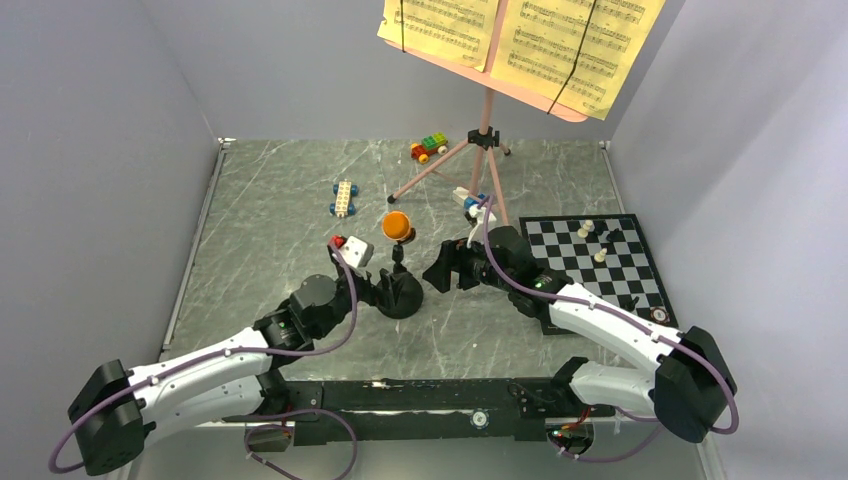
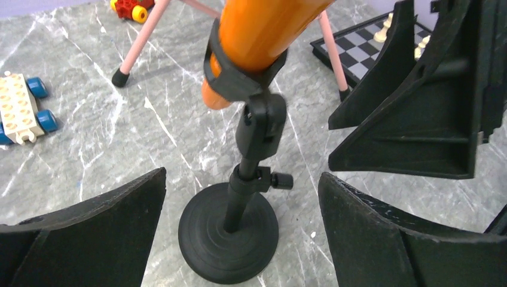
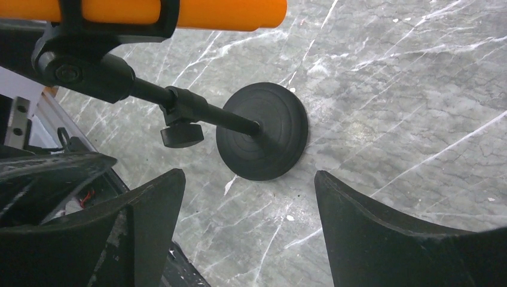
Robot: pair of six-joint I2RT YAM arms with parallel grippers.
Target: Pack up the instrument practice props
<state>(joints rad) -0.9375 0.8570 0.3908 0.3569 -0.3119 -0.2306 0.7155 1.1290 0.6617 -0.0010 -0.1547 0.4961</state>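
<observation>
- Left gripper [image 2: 241, 179]: jaws wide apart, just short of the mic stand [image 1: 402, 296], touching nothing and holding nothing. It sits at the stand's 8 o'clock.
- Right gripper [image 3: 248, 176]: jaws also well apart and empty, just beside the stand at its 2 o'clock.
- The stand is upright on the table [image 1: 260, 250] near centre, with the orange microphone [image 1: 398, 227] clipped on top.
- Chessboard [image 1: 640, 285] at 3 o'clock.
- White toy car [image 1: 344, 198] at the microphone's 10 o'clock.
- Pink music stand [image 1: 487, 140] at 12 o'clock, far side, with yellow sheet music [image 1: 520, 40] strapped on.
</observation>
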